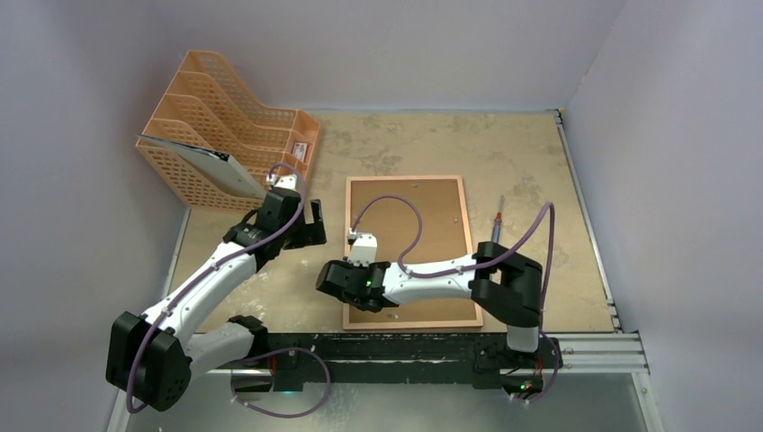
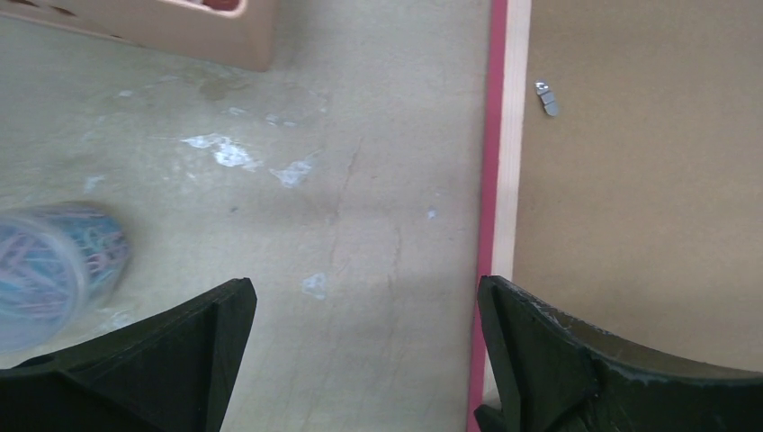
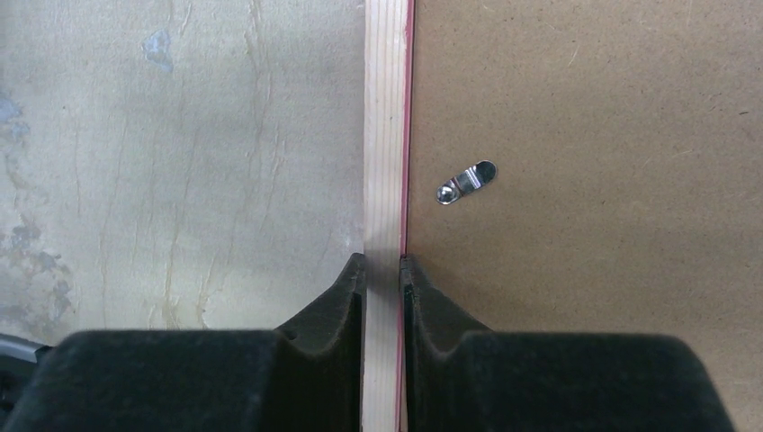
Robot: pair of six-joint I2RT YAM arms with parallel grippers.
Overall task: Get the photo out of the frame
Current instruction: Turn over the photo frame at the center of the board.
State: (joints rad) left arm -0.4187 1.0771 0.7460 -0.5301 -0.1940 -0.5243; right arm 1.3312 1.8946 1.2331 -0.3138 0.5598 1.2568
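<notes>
The frame (image 1: 405, 179) lies face down on the table, its brown backing board (image 3: 585, 225) up, with a small metal clip (image 3: 465, 183) on it. My right gripper (image 3: 383, 265) is shut on the frame's left wooden rail (image 3: 385, 135), one finger on the outer side and one on the board side; from above, this right gripper (image 1: 340, 286) sits at the rail's lower part. My left gripper (image 2: 364, 297) is open over bare table, its right finger (image 2: 531, 351) above the frame's pink edge (image 2: 493, 135). From above, the left gripper (image 1: 315, 225) hangs left of the frame. The photo is hidden.
An orange mesh file rack (image 1: 225, 126) stands at the back left with a sheet (image 1: 211, 166) leaning in it. A thin red and blue tool (image 1: 497, 225) lies right of the frame. A blurred bluish round container (image 2: 54, 270) sits left of my left gripper. Grey walls enclose the table.
</notes>
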